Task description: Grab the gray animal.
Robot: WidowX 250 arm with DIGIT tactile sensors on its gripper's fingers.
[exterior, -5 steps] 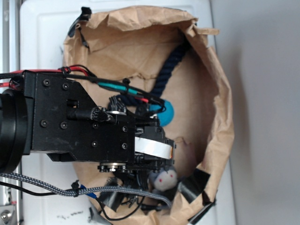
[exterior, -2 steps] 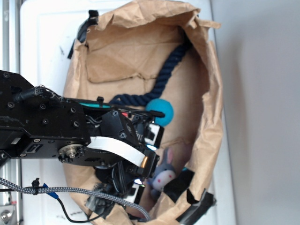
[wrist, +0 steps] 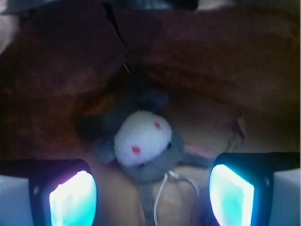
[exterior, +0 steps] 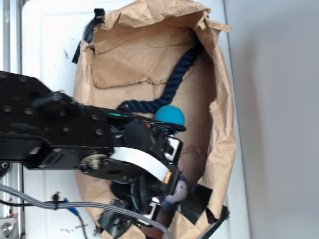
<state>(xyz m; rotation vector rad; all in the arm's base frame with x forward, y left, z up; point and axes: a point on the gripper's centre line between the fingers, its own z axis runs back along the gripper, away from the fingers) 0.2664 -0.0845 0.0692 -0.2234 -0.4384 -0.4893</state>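
A: What's the setting?

B: A white tabletop (exterior: 50,55) beside a plain gray wall (exterior: 279,119). On it lies a crumpled brown paper bag (exterior: 134,59), mouth wide, its torn rim patched with black tape (exterior: 197,199).

A: And inside?

B: The black arm (exterior: 55,132) reaches in. A dark blue twisted rope (exterior: 177,82) curves to a bumpy teal ball (exterior: 170,115).

A: The toy?

B: The gray animal (wrist: 143,143) sits at the bag's lower end, soft plush, white face, 2 red nostrils, white string loop (wrist: 164,186).

A: The gripper (wrist: 151,195)?

B: Spread; its 2 glowing pads (wrist: 73,200) flank the toy, not touching. The paper walls crowd close.
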